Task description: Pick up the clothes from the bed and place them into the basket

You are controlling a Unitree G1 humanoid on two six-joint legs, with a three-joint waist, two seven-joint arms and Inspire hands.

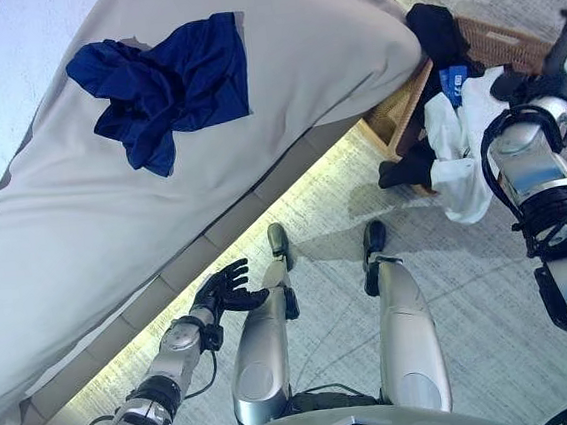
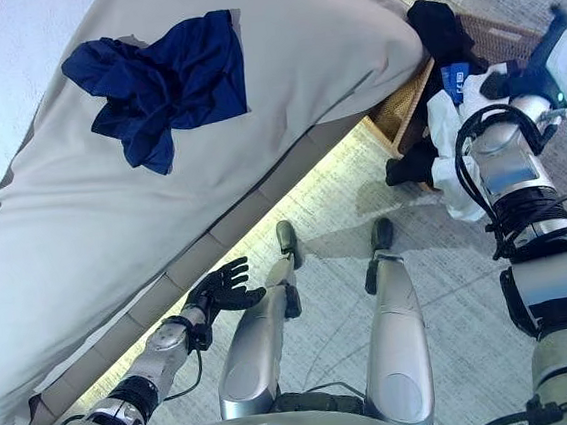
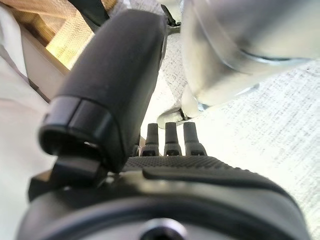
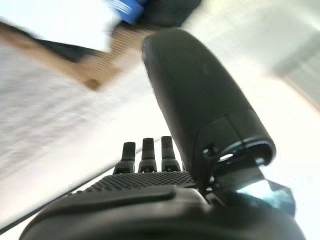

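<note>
A dark blue garment (image 1: 166,88) lies crumpled on the pale bed cover (image 1: 114,229), towards the bed's far side. The wicker basket (image 1: 503,43) stands on the floor off the bed's corner, with a black garment (image 1: 436,27), a white garment (image 1: 458,145) and a small blue piece (image 1: 454,81) in it. The white garment hangs over the basket's rim towards the floor. My right hand (image 1: 541,72) is up over the basket, open and empty, with straight fingers in the right wrist view (image 4: 145,152). My left hand (image 1: 226,288) is open and empty, low beside the bed's edge.
The bed's base (image 1: 216,239) runs diagonally between my left hand and the basket. Pale carpet (image 1: 472,295) lies in front of the basket. The basket's corner (image 4: 97,70) shows past my right hand's thumb.
</note>
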